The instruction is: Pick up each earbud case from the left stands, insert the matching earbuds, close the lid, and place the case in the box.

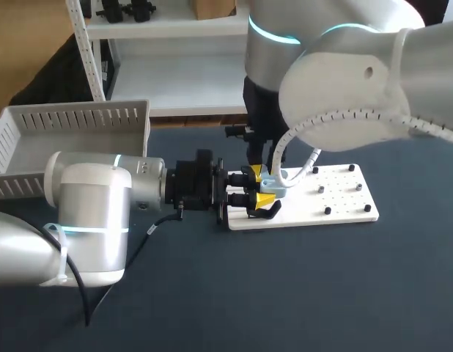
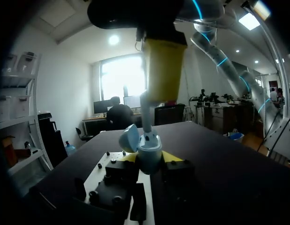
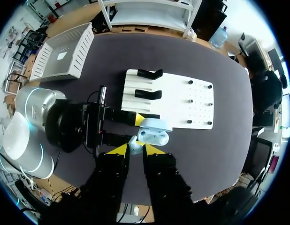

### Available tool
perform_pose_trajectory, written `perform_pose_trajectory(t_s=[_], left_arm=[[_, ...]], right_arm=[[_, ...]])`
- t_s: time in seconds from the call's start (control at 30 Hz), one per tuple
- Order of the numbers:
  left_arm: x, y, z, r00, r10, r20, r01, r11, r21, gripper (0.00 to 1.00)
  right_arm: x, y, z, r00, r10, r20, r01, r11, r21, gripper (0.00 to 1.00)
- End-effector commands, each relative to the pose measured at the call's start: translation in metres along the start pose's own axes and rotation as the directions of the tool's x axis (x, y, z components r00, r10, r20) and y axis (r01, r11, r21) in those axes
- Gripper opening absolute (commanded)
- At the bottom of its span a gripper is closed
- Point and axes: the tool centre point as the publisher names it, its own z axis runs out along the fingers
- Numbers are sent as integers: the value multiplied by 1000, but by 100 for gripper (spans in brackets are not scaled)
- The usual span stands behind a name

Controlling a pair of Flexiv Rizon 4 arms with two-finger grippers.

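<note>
The left gripper (image 1: 259, 187) lies level above the dark desk (image 1: 322, 293). Its fingers are clamped from two sides on the body of the pale blue plastic earbud case (image 2: 148, 152). The case is held upright with its lid hinged back, at the stand end of the white pegged board (image 1: 336, 199), so that its sockets face upward for loading.

The right gripper (image 3: 135, 149) stands vertically above the case. Its fingers are pinched on a small pale blue earbud (image 2: 146, 115) whose lower end meets the open case. This is judged to be the insertion step.

The black stands (image 3: 148, 74) in view carry nothing. The white slatted box (image 1: 72, 117) stands beside the left arm, ready to receive the closed case.
</note>
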Motion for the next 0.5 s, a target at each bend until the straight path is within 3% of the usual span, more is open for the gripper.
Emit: perform_pose_trajectory(t_s=[0.03, 0.5], left_arm=[[1, 0, 1, 1000, 2, 4, -2, 1000, -4, 0], [1, 0, 1, 1000, 2, 4, -2, 1000, -4, 0]], right_arm=[[0, 1, 2, 1000, -2, -5, 2, 1000, -2, 0], [2, -2, 7, 1000, -4, -20, 4, 1000, 3, 0]])
